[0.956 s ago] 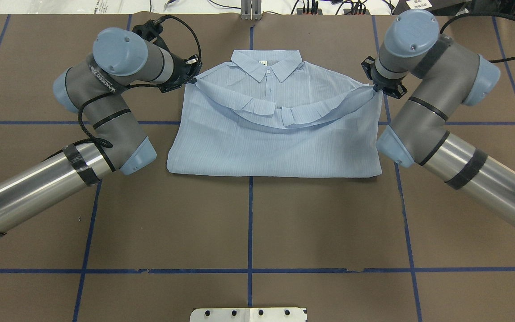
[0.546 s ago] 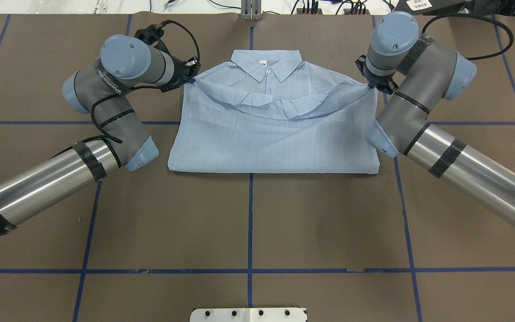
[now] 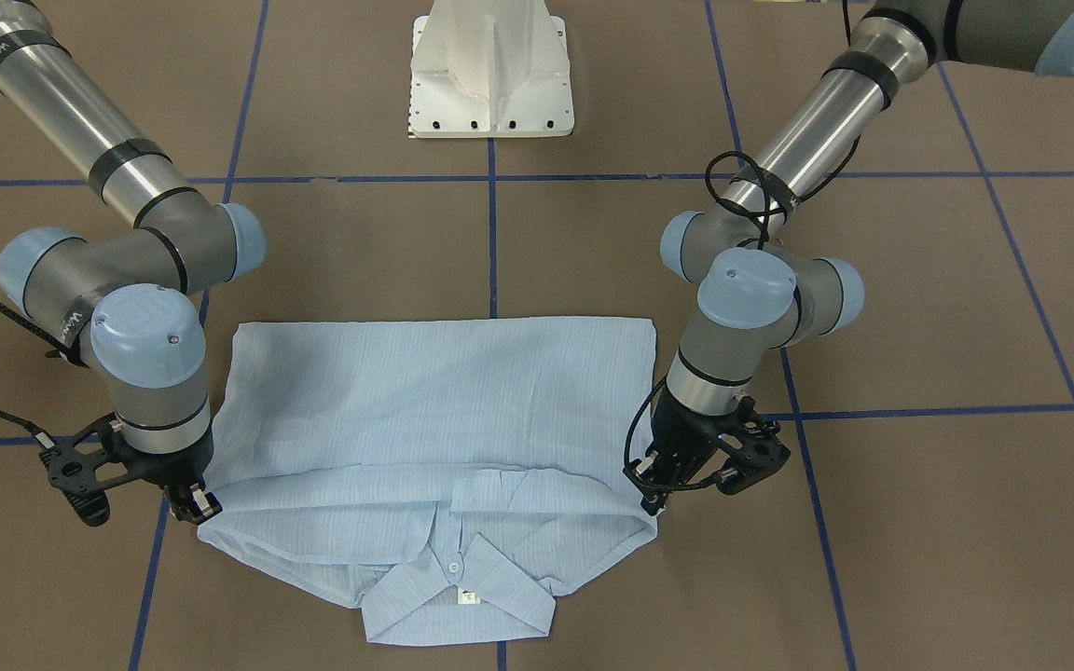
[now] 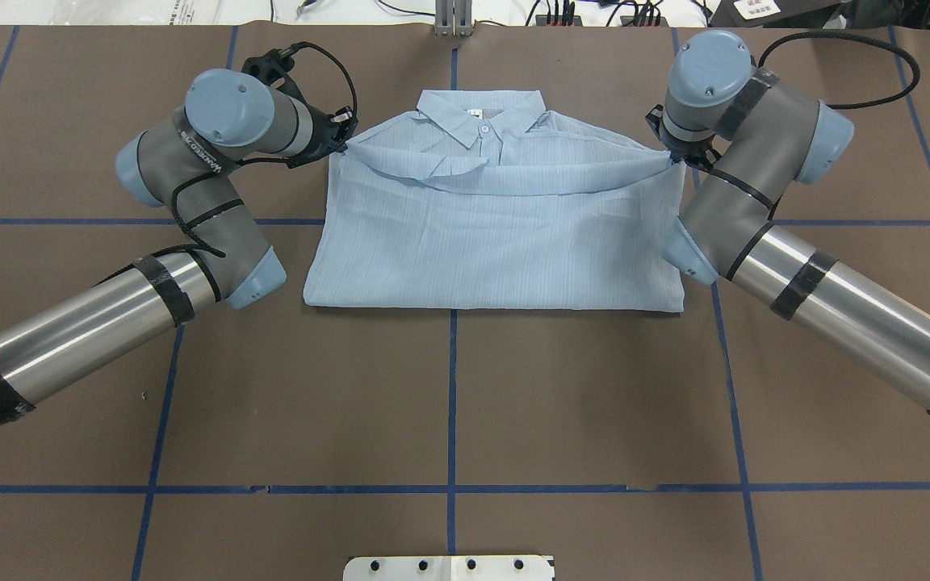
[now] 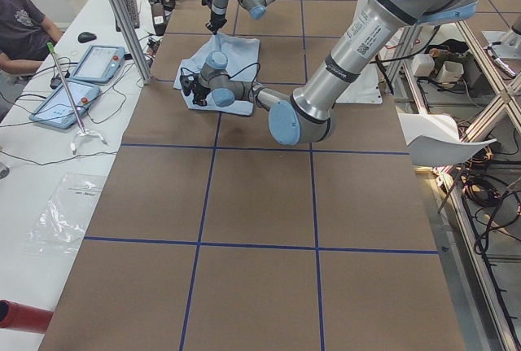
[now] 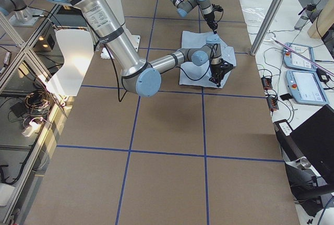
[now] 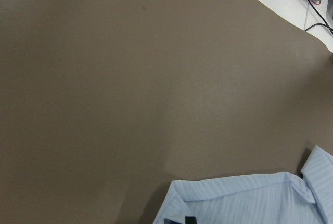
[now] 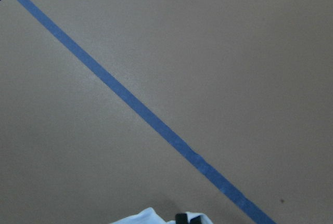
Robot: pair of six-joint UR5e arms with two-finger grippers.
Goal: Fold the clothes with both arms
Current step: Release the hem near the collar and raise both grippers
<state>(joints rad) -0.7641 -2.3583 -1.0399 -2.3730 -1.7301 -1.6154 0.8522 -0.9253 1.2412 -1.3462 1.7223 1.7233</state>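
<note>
Up at twelve o'clock, left fingers and right fingers clamp the shirt by its hem, mid-fold; next, probably lower and release.

Overhead, wrist joints partly hide the black two-finger left gripper and right gripper at corners of the pale blue striped button-up shirt. Wrist views crop the fingers at the bottom edge. The white neck label is too small to read.

bright even overhd light | soft shadows | wrist cams maybe slightly blurred
</note>
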